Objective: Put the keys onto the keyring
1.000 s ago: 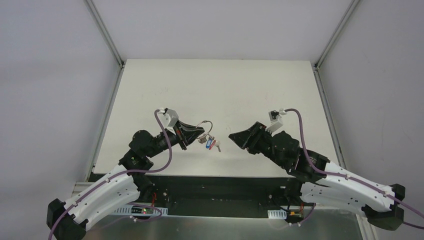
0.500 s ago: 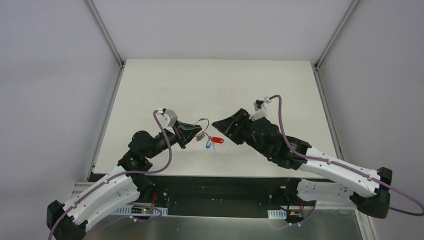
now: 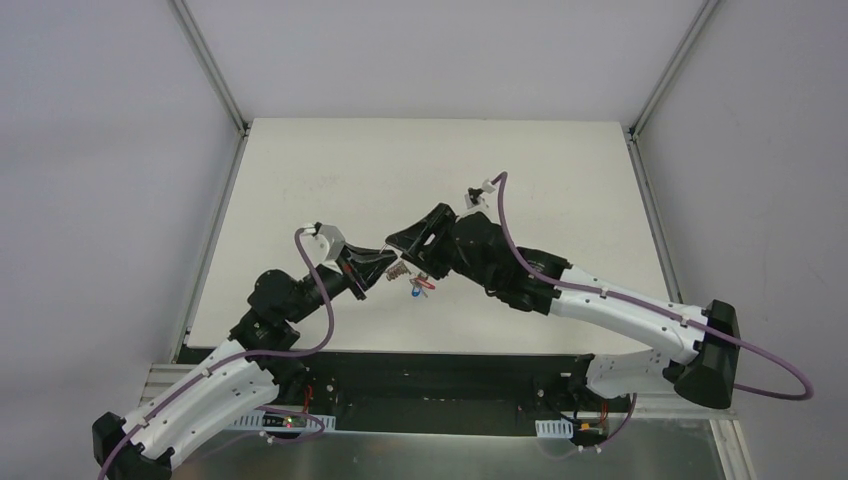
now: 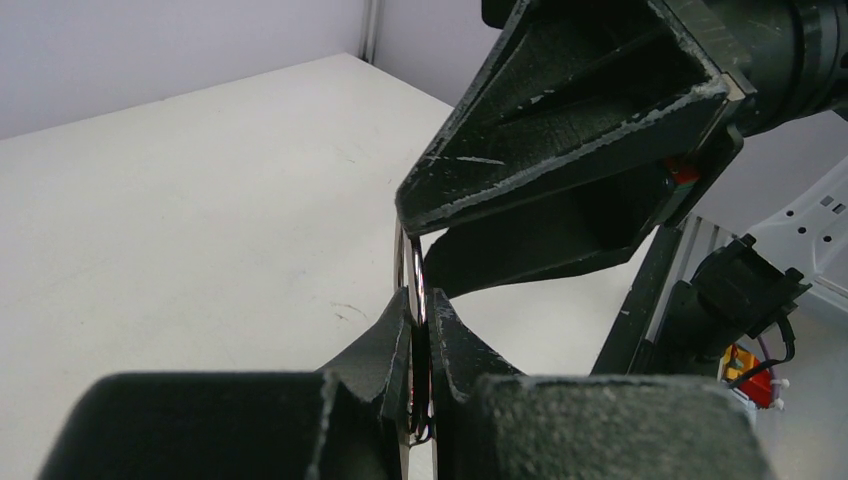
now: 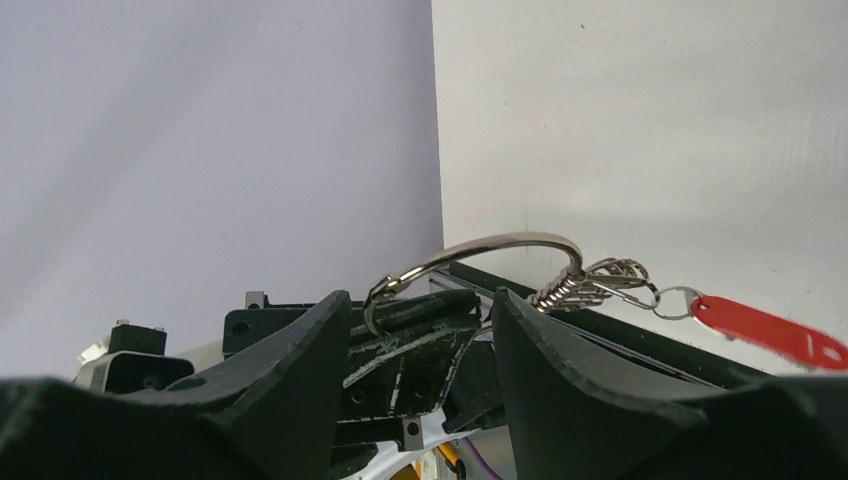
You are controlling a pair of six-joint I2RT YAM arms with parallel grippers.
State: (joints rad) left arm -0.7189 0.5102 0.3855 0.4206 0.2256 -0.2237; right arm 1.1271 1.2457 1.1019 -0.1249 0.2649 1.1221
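Note:
My left gripper (image 3: 386, 263) (image 4: 420, 304) is shut on the thin silver keyring (image 4: 410, 268), which it holds edge-on above the table. In the right wrist view the keyring (image 5: 500, 245) arcs upward, with a small bunch of silver loops (image 5: 592, 284) on it. The red tag (image 5: 768, 331) hangs off a small ring beside that bunch. From above, the blue tag (image 3: 414, 294) and the red tag (image 3: 425, 284) dangle just under the two grippers. My right gripper (image 3: 407, 246) (image 5: 420, 335) is open, its fingers (image 5: 300, 375) standing either side of the left gripper's tip and the ring.
The white table (image 3: 430, 170) spreads beyond the grippers, bounded by grey walls and metal corner posts (image 3: 210, 65). The right arm (image 3: 600, 300) reaches diagonally across the near right part. A black base rail (image 3: 430, 375) runs along the near edge.
The right arm has swung left and forward from well apart until its open jaws flank the ring. The left gripper kept hold and shifted slightly; the hanging keys swung.

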